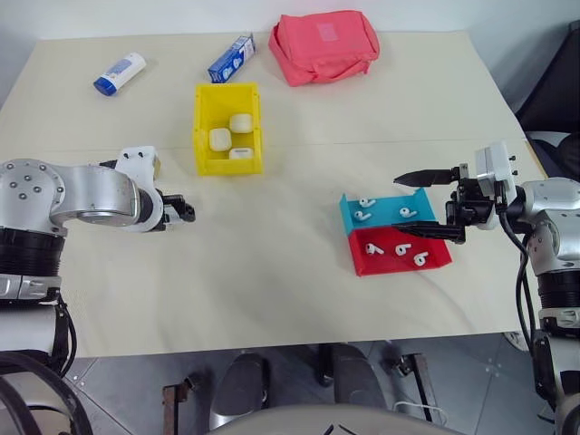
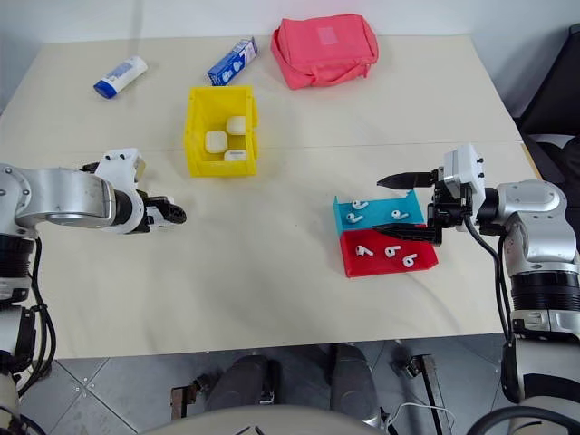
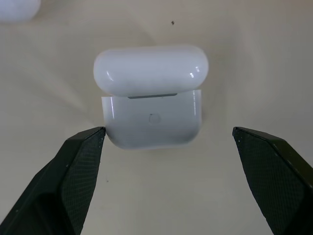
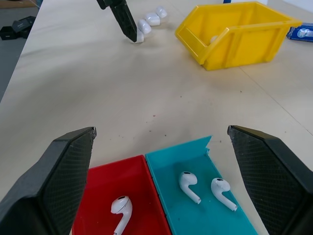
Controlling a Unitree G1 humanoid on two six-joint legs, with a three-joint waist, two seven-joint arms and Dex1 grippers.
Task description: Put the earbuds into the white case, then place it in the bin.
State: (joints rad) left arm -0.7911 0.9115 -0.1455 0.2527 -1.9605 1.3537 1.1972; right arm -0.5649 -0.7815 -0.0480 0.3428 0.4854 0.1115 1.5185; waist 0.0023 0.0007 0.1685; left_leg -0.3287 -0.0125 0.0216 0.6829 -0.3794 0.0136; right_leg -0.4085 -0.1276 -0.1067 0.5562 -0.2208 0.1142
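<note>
Around white case (image 3: 151, 98), left gripper (image 3: 168, 142) gapes wide.

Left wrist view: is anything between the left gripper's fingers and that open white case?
Nothing visible. The left gripper is open, and the white case sits on the table just ahead of its fingertips, lid flipped up. Another white case lies on the tabletop near it.

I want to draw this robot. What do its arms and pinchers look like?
Each arm is a chunky silver metal tube with round joints and black bands. The left gripper and right gripper each have two black pointed fingers with a fine criss-cross texture. A white boxy block sits on each wrist, and black cables loop beside the arms.
</note>
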